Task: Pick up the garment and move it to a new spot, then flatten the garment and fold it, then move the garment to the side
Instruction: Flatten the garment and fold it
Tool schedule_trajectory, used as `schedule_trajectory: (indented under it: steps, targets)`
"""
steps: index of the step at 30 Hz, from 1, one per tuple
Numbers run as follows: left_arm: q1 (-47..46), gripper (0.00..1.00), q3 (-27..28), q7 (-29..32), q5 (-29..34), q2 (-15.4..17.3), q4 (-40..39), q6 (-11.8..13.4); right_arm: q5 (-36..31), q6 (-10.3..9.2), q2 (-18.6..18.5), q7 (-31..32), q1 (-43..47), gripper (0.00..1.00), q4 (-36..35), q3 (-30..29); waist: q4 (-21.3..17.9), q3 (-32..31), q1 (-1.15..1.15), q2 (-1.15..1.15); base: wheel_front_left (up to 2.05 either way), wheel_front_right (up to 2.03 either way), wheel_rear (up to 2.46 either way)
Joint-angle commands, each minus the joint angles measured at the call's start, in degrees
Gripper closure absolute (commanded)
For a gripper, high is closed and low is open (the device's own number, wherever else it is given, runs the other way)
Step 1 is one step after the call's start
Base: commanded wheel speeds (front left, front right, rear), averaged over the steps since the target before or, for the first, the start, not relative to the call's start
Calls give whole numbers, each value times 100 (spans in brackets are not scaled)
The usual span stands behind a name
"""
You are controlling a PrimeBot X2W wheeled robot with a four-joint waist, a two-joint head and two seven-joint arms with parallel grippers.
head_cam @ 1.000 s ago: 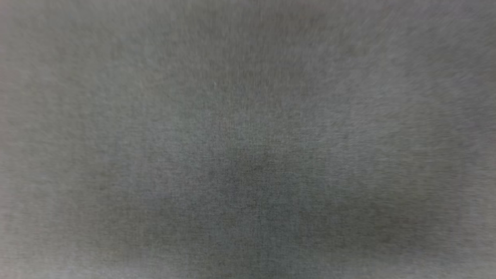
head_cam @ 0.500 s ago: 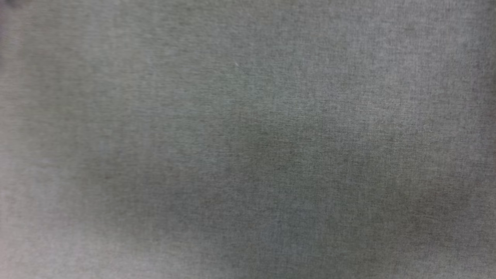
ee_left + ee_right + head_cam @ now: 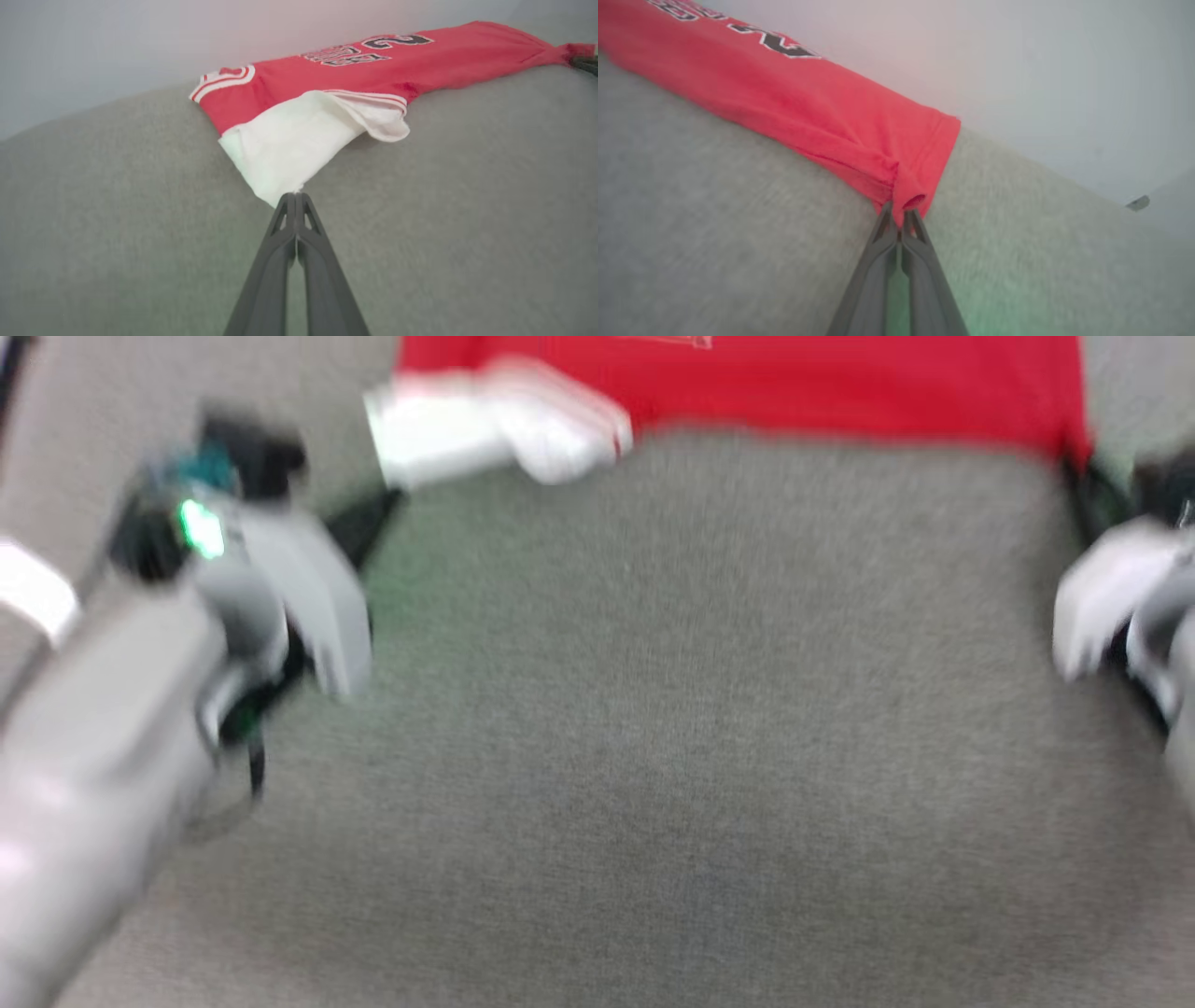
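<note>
Head view is smeared, but we can make out the garment (image 3: 794,387) lying across the top edge, a red band on the grey cloth surface (image 3: 653,756), with a white sleeve (image 3: 485,429) bunched at its left end. Our left gripper (image 3: 385,504) comes in from the lower left, a green light (image 3: 199,530) glowing on its wrist, dark fingers aimed at that sleeve. Our right gripper (image 3: 1083,490) sits at the far right edge, just at the red corner.

Over to the left wrist view, and it's much sharper: the two dark fingers are pressed together, their tips meeting the lowest corner of the white sleeve and nipping its edge. Beyond it the red body stretches away to the upper right, black white-outlined lettering (image 3: 369,49) facing up, striped trim (image 3: 224,81) showing at the left, and the far end pulled to a point at the right edge.

Right wrist view now: fingers clamped tight on a puckered corner of the red hem (image 3: 915,186), cloth gathered into a small fold between the tips. From there the garment runs off to the upper left, resting on the grey surface.
</note>
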Motion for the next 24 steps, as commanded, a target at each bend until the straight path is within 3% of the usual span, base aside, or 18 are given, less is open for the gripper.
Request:
schedule_trajectory:
  steps: [1, 5, 10, 14, 18, 24]
  targets:
    - [385, 100, -36, 87, -152, 180, -252, 76, 248, -6, -124, 65, 437, 100, -132, 182, -29, -1111, 0, 0, 0, 0, 0]
    - [1493, 100, -183, 389, -538, 742, -1356, 514, 1095, -6, -600, 329, 1498, 100, -1000, 710, -51, -1557, 0, 0, 0, 0, 0]
    - [2823, 100, -308, 558, -1051, 1555, -2856, 1346, 1958, -7, -1405, 832, 2782, 100, -2420, 1102, -84, -1855, 0, 0, 0, 0, 0]
    - [3761, 100, -414, 466, -1484, 1994, -3870, 1955, 2358, -7, -1891, 1211, 3825, 100, -3379, 919, -83, -1949, 0, 0, 0, 0, 0]
    - [4493, 100, -437, 213, -1880, 2254, -4518, 2502, 2562, -7, -2094, 1618, 4903, 100, -4250, 541, -70, -1949, 0, 0, 0, 0, 0]
    - [5088, 100, -451, -101, -2122, 2480, -5109, 2923, 2443, -6, -1971, 2100, 6274, 100, -5249, -409, -81, -1847, 0, 0, 0, 0, 0]
